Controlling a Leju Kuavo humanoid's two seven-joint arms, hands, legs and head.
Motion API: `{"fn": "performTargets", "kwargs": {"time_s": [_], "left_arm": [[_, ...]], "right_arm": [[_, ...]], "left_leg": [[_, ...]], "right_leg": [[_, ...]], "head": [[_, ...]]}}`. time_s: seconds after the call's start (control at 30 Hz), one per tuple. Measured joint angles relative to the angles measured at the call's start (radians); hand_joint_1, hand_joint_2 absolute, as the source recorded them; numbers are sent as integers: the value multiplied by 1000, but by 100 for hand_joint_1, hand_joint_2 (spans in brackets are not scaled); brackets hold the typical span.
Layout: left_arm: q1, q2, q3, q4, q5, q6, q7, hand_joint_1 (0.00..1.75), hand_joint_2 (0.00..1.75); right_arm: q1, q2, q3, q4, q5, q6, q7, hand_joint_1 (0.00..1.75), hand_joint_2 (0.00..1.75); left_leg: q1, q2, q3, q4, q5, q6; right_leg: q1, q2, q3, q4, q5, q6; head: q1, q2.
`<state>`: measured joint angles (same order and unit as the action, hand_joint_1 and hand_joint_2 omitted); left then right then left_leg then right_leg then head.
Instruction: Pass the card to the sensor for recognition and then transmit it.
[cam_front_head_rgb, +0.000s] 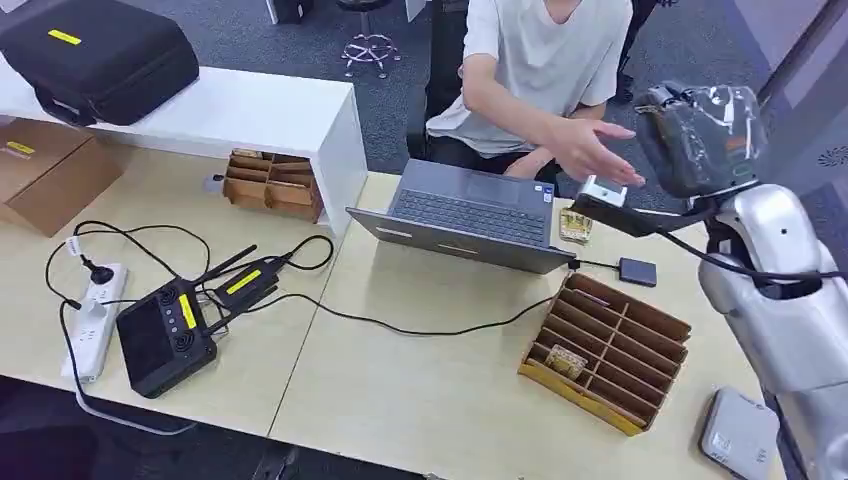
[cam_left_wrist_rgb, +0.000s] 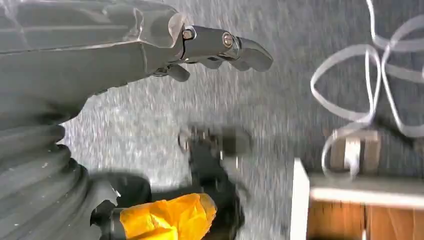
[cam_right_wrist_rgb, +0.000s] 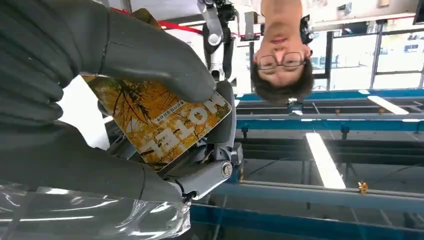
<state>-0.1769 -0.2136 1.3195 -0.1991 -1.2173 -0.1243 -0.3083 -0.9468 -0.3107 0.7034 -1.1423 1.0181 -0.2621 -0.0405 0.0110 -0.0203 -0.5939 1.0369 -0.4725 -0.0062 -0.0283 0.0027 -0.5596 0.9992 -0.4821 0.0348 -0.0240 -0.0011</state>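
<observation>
The left hand (cam_left_wrist_rgb: 150, 45) hangs over a grey carpet floor (cam_left_wrist_rgb: 290, 85). Its fingers (cam_left_wrist_rgb: 240, 47) are a little bent and hold nothing. Grey-white straps (cam_left_wrist_rgb: 365, 75) lie in loops on the floor. Near them stands a small wooden block (cam_left_wrist_rgb: 352, 150), and one strap runs across it. Beside that is a white board edge (cam_left_wrist_rgb: 299, 200) with brown wood (cam_left_wrist_rgb: 365, 220) behind it. The picture is blurry, so small things are hard to make out.
</observation>
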Motion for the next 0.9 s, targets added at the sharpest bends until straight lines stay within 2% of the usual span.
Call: {"fn": "performTargets", "kwargs": {"time_s": [0.13, 0.17, 0.3, 0.4, 0.53, 0.57, 0.9], "left_arm": [[-8, -8, -20, 0, -7, -22, 21, 0, 175], [-12, -9, -27, 0, -7, -26, 30, 0, 175], [-25, -15, -39, 0, -14, -42, 56, 0, 175], [-28, -20, -48, 0, -14, -47, 69, 0, 175], [-29, -23, -52, 0, -13, -52, 66, 0, 175], [-29, -23, -52, 0, -14, -54, 65, 0, 175], [-26, -23, -59, 0, -10, -71, 33, 0, 175]], "right_arm": [[-84, 92, 53, 136, 53, -49, 29, 175, 175], [-106, 122, 65, 182, 62, -78, 36, 175, 175], [-142, 183, 89, 282, 103, -178, 48, 175, 175], [-156, 222, 99, 359, 103, -181, 54, 175, 175], [-161, 248, 107, 410, 103, -183, 49, 175, 175], [-161, 251, 108, 421, 103, -184, 48, 0, 175], [-160, 258, 112, 466, 94, -182, 37, 0, 175]], "left_leg": [[0, -1, 0, 0, 1, -1], [0, -1, 0, 0, 1, -1], [0, -1, 0, 0, 1, -1], [0, -1, 0, 0, 1, -1], [0, -1, 0, 0, 1, -1], [0, -1, 0, 0, 1, -1], [0, -1, 0, 0, 1, -1]], "right_leg": [[0, -1, -1, 1, 0, 0], [0, -1, -1, 1, 0, 0], [0, -1, -1, 1, 0, 0], [0, -1, -1, 1, 0, 0], [0, -1, -1, 1, 0, 0], [0, -1, -1, 1, 0, 0], [0, -1, -1, 1, 0, -1]], "head": [[0, 0], [0, 0], [0, 0], [0, 0], [0, 0], [0, 0], [0, 0]]}}
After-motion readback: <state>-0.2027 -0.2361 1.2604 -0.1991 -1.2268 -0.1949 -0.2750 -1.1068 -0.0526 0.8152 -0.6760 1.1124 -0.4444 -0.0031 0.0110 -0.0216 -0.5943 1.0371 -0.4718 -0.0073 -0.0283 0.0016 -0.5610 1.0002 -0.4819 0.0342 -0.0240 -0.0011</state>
